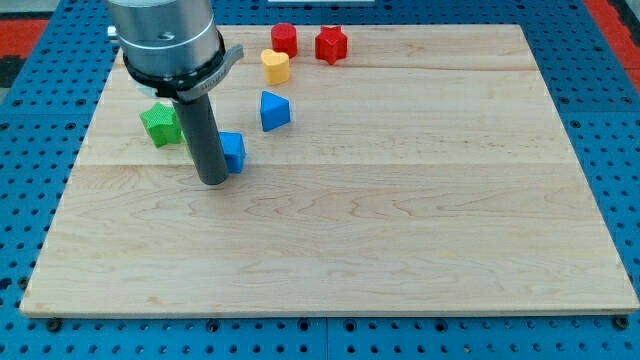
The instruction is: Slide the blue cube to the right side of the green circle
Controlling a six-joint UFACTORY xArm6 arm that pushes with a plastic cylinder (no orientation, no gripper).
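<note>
The blue cube (234, 152) lies on the wooden board (400, 220), left of its middle. My tip (213, 181) rests on the board right at the cube's lower left side, and the rod hides the cube's left edge. A green block (159, 123) with a jagged outline lies to the upper left of the cube, just left of the rod. Only a sliver of another green block, likely the round one, shows at the rod's left edge; the arm's body covers the board's top left corner.
A blue wedge-like block (274, 110) lies up and right of the cube. A yellow heart-like block (275, 66) sits above it. Two red blocks (284, 39) (331, 44) lie near the board's top edge.
</note>
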